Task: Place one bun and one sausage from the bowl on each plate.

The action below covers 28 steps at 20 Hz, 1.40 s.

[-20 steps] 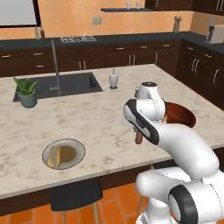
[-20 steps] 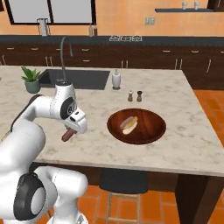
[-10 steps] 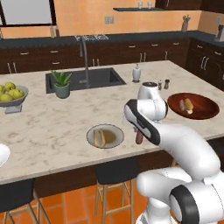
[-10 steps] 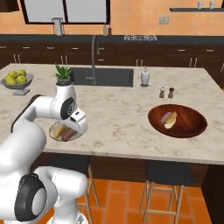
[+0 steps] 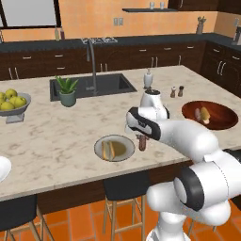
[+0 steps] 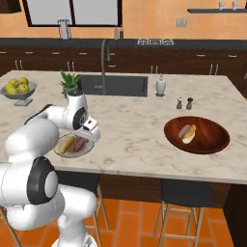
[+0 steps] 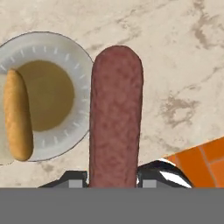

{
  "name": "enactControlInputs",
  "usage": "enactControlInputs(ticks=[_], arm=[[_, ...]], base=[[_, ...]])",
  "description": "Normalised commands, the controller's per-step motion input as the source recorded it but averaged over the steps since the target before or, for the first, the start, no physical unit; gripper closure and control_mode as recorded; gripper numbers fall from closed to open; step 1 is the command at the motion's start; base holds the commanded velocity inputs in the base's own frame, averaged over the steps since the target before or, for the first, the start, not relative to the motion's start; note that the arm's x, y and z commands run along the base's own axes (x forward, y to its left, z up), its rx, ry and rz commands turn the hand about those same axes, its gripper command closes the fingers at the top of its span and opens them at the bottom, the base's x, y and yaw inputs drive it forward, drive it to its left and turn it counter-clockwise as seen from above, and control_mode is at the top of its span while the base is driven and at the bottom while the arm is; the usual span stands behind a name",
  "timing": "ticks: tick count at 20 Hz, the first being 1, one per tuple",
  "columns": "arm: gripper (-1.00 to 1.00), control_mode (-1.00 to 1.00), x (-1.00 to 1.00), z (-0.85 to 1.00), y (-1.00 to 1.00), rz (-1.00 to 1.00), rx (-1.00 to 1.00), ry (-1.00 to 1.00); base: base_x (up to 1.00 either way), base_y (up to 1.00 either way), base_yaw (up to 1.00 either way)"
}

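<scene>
Sausage (image 7: pixel 115 116) pinched in my pincer (image 5: pixel 142 141), held level over the table (image 5: pixel 56 136) just beside the near plate (image 5: pixel 114 148). From the hand view the sausage overlaps that plate's rim on one side, with most of its length over bare marble; a bun (image 7: pixel 17 115) already lies along the far side of the plate, leaving the middle free. In the left base view the sausage sits off the plate's right edge, close to the table's front edge. Step in hand, as I judge it: set this sausage beside the bun. To do it well I should shift sideways until the sausage is over the free middle of the plate, not the rim, then lower before letting go, since a round sausage dropped from height could roll off, and the table edge is near. Laying it parallel to the bun would leave it the least room to roll. I should keep clear of the bun so as not to nudge it out. Bowl (image 6: pixel 198 134) stands well apart to my right with one more bun (image 6: pixel 189 134) and sausage (image 6: pixel 184 130) in it; a second plate (image 5: pixel 3 168) shows at the far left of the table, apparently unfilled, though only its edge is visible.
</scene>
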Motion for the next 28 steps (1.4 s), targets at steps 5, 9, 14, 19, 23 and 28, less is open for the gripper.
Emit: enactControlInputs(ticks=[5, 9, 14, 19, 23, 28], arm=[[1.0, -1.0, 1.0, -0.57, 0.74, 0.2, -0.01, 0.17], [1.0, -1.0, 0.97, -0.72, 0.32, 0.07, 0.0, 0.14], [1.0, -1.0, 0.33, -0.51, 0.18, 0.01, 0.0, 0.04], [-1.0, -1.0, -0.38, -0.02, 0.06, 0.0, 0.0, 0.0], [-1.0, -1.0, 0.0, 0.17, 0.0, 0.0, -0.02, -0.02], [-1.0, -1.0, -0.45, 0.67, -0.14, 0.0, -0.04, -0.01]], base=[[0.0, 0.0, 0.0], [0.0, 0.0, 0.0], [0.0, 0.0, 0.0], [0.0, 0.0, 0.0], [0.0, 0.0, 0.0], [0.0, 0.0, 0.0]])
